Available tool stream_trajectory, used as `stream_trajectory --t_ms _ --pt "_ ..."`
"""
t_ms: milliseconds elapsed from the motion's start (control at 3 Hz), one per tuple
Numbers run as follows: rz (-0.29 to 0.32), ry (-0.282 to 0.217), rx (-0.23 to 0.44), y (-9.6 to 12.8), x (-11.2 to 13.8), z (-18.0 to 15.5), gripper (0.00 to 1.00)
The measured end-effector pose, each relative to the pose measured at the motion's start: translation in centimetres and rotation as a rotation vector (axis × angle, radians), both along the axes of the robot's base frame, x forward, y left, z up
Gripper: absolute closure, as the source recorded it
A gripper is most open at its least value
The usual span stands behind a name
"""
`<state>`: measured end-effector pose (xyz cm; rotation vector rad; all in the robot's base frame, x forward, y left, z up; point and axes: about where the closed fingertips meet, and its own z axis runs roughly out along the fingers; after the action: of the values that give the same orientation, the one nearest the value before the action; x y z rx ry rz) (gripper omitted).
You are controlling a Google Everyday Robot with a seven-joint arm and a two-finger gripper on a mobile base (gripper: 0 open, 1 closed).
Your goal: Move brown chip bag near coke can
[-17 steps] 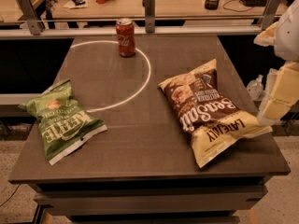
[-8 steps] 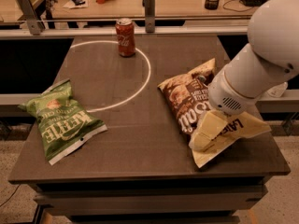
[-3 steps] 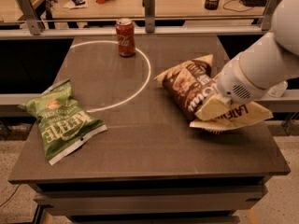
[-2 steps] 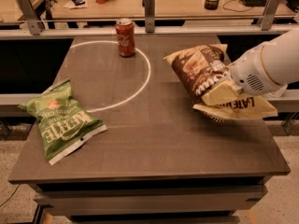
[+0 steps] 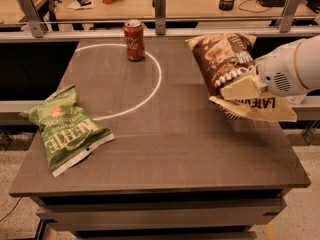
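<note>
Desk (image 5: 175, 149) dark, with a white circle (image 5: 158, 79) on it. Brown bag (image 5: 222, 59) held tilted above the desk's right side, well apart from the can. Green bag (image 5: 62, 131) flat near left edge. Pincer (image 5: 240, 90) clamped on brown bag's lower end. Can (image 5: 134, 40) upright at circle's far edge

rounded white arm (image 5: 295, 66) — cream hand (image 5: 241, 90), right side

Gripper (image 5: 239, 90) holds brown chip bag (image 5: 220, 59) right of coke can (image 5: 134, 40).
</note>
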<state>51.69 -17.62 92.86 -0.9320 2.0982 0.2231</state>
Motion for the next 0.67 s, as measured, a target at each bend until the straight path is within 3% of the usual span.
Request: stream_trajectory --t_ms 333,667 --pt "-0.028 -0.021 0.012 0.5 1.0 0.2 1.00" --pt "-0.075 -0.056 0.030 1.7 3.8 -0.4 1.00"
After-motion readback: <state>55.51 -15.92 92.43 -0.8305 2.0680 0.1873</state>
